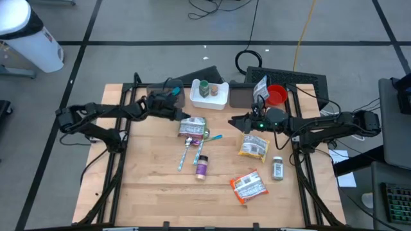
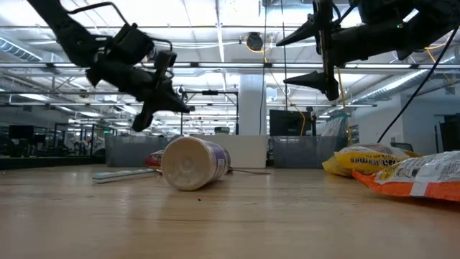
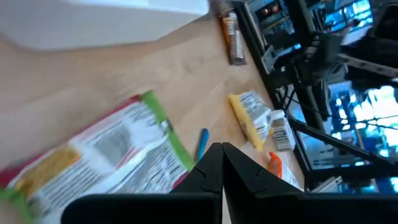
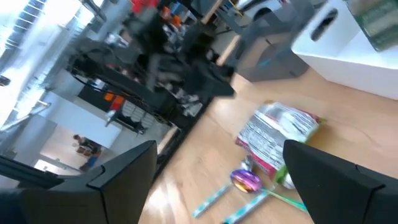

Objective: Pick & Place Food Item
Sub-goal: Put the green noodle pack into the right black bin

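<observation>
**Both claws aloft, food packets flat on the desk**

The left claw (image 1: 181, 113) hangs above the far-left part of the wooden desk (image 1: 148, 186), its two fingers pressed together with nothing between them. Directly past its tips lies the green-edged snack bag (image 1: 192, 126), a crinkled foil pouch lying flat, its printed face up. My reading is that this bag is the intended food item and that the claw has not got hold of it; the pinched fingers would need to part before any grip.

The right claw (image 1: 239, 120) hovers over the far-right of the desk with its fingers spread wide and empty, tips pointing left toward the same bag.

Just near of the bag lie a metal spoon (image 1: 187, 151) and a blue-handled utensil (image 1: 211, 138), and near of those a small purple-labelled bottle (image 1: 201, 166) on its side, a smooth cylinder apt to roll. To the right sit a puffy yellow packet (image 1: 252, 147), a small jar (image 1: 278, 168), and an orange packet (image 1: 248, 186) at the near right. A white tray (image 1: 221, 99) at the far edge, rigid and box-shaped, holds a green-lidded container (image 1: 203, 86); it looks a likely drop spot.
</observation>
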Available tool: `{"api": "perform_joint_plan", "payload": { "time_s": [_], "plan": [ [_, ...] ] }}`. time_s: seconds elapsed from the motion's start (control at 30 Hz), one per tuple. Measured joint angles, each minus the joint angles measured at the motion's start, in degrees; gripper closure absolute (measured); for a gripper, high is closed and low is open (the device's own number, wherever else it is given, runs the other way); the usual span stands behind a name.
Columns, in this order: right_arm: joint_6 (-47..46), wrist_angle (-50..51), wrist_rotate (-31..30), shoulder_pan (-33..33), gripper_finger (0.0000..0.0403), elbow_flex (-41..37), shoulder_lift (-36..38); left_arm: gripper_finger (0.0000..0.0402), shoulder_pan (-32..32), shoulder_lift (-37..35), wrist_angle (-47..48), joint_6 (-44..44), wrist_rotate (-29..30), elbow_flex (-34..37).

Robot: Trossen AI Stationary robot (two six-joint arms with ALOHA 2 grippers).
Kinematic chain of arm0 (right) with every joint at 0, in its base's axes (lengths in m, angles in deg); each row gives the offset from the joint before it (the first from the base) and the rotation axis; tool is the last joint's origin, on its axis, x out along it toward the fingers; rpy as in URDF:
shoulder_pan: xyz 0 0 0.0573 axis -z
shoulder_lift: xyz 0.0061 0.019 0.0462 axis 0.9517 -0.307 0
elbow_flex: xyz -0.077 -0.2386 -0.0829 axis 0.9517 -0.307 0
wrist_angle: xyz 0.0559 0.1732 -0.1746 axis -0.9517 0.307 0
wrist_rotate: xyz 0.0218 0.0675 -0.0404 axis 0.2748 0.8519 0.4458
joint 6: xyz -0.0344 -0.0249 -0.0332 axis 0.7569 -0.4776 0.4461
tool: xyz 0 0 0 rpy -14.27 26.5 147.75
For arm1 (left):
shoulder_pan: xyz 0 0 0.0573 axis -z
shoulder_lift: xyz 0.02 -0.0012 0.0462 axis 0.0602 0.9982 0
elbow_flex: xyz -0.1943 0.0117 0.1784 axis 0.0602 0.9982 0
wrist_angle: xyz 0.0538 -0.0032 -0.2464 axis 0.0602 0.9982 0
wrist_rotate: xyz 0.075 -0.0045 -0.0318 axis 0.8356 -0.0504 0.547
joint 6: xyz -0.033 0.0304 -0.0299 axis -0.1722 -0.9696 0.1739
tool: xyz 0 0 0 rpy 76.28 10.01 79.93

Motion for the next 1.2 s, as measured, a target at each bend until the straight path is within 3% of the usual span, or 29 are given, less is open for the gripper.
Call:
{"api": "perform_joint_plan", "payload": {
  "time_s": [0.13,0.33,0.63,0.9,1.2],
  "plan": [
    [-2.6,1.7,1.0,0.0,0.0062,0.2,-5.9,0.0383,0.0,0.0,4.5,-4.1,0.2,-4.4],
    [-4.2,2.4,7.2,0.9,0.0062,8.6,-20.8,0.0368,-0.3,0.0,4.9,-4.9,0.1,-6.8],
    [-4.2,6.0,13.4,4.6,0.0062,23.0,-37.1,0.0367,-0.8,0.0,4.2,-3.9,-6.8,-7.1],
    [-2.9,11.4,13.6,5.4,0.0072,30.1,-45.4,0.0366,-1.3,0.0,-1.0,-3.1,-10.5,-7.1],
    [-3.2,11.8,13.1,5.2,0.0133,31.8,-48.6,0.0366,-3.4,-0.1,-6.8,-1.0,-12.5,-7.1]
  ]
}}
